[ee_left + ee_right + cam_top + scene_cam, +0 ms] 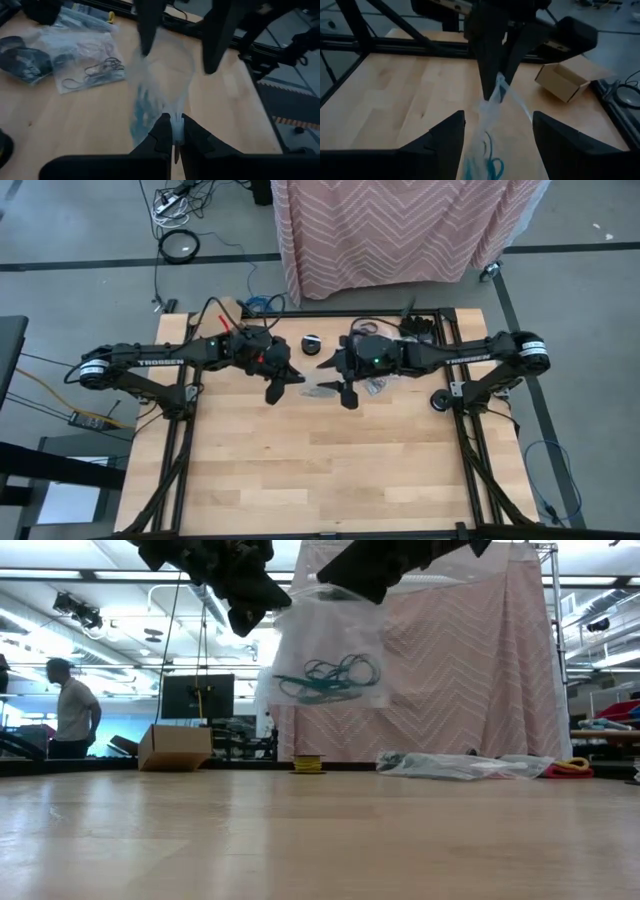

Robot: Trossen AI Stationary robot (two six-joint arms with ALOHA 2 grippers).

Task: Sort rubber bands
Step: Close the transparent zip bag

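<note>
A clear plastic bag point(322, 650) hangs in the air above the table's middle, with teal rubber bands point(328, 678) bunched in its lower part. My left gripper point(174, 136) is shut on the bag. My right gripper point(497, 145) is open, and its fingers point(146, 30) stand to either side of the bag's upper part; whether they touch it I cannot tell. From above, the bag point(322, 390) shows between the left gripper point(283, 385) and the right gripper point(335, 380). A second clear bag point(90, 70), with black rubber bands inside, lies flat on the table. My left gripper pinches a gathered edge of the clear bag point(175, 124) between its two shut fingers, at the bag's top. The bag is lifted clear of the table and hangs below the fingers point(492, 60), its film slack, with the teal bands point(490, 165) low inside it.
More crinkled clear bags point(450, 765) lie near the table's far right, by the right arm. A small black round disc point(311, 342) sits at the far edge. A cardboard box point(175, 747) is at the table's far left corner, and a person point(72, 710) is beyond the table. Bare wood point(320, 470) fills the near half.
</note>
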